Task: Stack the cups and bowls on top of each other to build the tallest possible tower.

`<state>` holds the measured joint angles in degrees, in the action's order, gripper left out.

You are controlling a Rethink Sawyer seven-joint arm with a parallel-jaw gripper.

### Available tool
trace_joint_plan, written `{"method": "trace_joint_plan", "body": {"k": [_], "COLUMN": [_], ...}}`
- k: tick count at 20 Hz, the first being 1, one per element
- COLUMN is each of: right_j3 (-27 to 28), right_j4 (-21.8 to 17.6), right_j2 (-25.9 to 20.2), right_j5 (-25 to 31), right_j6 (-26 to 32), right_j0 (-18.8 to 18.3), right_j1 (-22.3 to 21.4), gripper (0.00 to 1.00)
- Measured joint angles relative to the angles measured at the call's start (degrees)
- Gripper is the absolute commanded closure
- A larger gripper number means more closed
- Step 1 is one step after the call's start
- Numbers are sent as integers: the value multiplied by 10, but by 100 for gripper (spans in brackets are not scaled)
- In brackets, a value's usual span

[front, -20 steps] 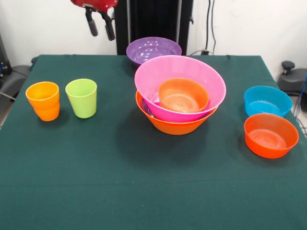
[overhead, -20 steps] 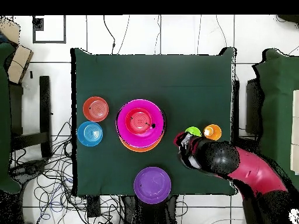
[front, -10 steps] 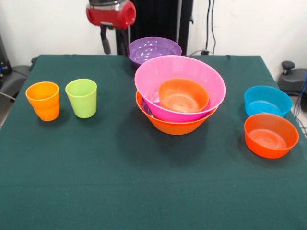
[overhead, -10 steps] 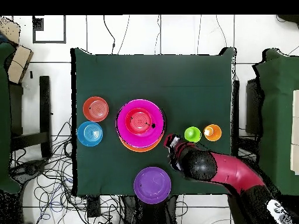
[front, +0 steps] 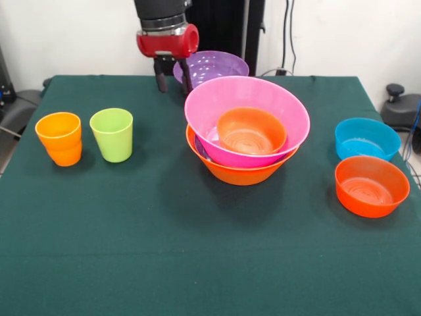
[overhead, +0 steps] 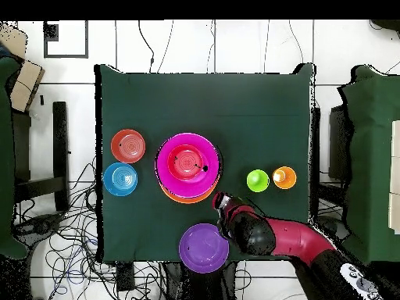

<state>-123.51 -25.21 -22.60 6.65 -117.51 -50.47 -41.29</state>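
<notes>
The tower stands mid-table: a large yellow-orange bowl at the base, a large pink bowl in it, a sliver of purple bowl between them, and a small red-orange bowl inside the pink one. From overhead the tower shows pink. My gripper is open and empty, low at the far side, just left of a lone purple bowl. In the overhead view the gripper sits between that purple bowl and the tower. An orange cup and a lime-green cup stand upright at the left. The small lime-green bowl is out of view.
A blue bowl and a second red-orange bowl sit side by side at the right; overhead they are the blue bowl and red-orange bowl. Cables lie on the floor round the table.
The arm has swung from above the cups toward the purple bowl and come down lower. No bowl or cup has moved.
</notes>
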Motion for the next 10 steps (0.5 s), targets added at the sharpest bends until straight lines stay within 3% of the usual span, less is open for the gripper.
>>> {"method": "trace_joint_plan", "body": {"k": [10], "right_j3": [-51], "right_j4": [-37], "right_j2": [9], "right_j5": [-4], "right_j6": [0], "right_j0": [-23], "right_j1": [16], "gripper": [0]}}
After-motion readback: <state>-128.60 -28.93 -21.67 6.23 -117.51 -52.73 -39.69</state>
